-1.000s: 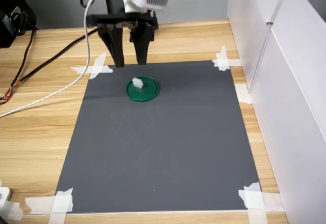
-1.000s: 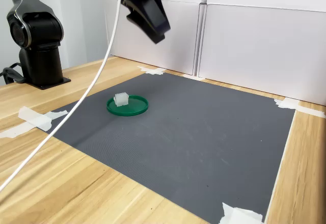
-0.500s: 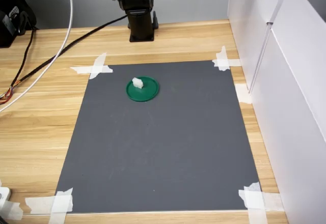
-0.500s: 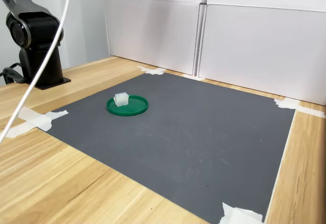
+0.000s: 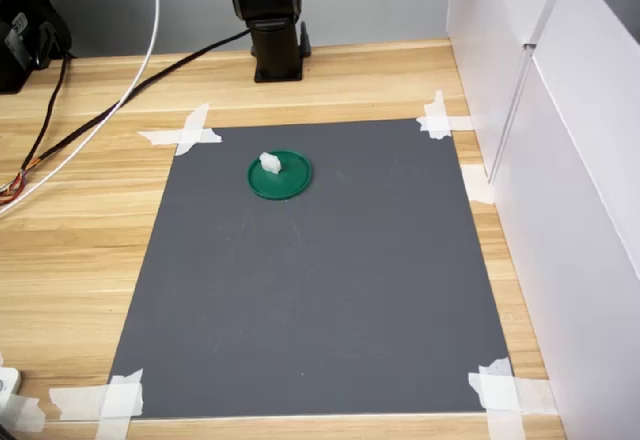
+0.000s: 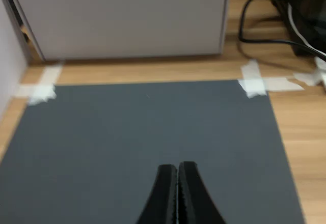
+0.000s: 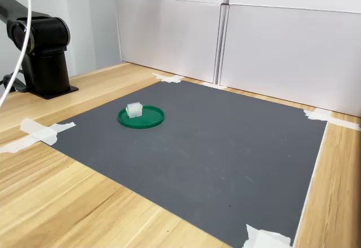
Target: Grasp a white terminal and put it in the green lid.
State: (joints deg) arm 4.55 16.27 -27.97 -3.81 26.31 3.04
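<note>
Claw [image 6: 177,170] closed, terminal [image 5: 269,163] in lid [image 5: 280,175]

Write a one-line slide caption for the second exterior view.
White terminal resting inside the green lid on the gray mat, with the arm's base behind and no gripper in frame.

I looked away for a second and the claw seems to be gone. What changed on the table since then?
The gripper rose from above the green lid and left the second exterior view, with only its fingertips still at the top edge of the first; the wrist view shows it shut and empty. The white cable swung toward the first exterior view's left. The white terminal stayed in the lid, nothing else moved.
</note>
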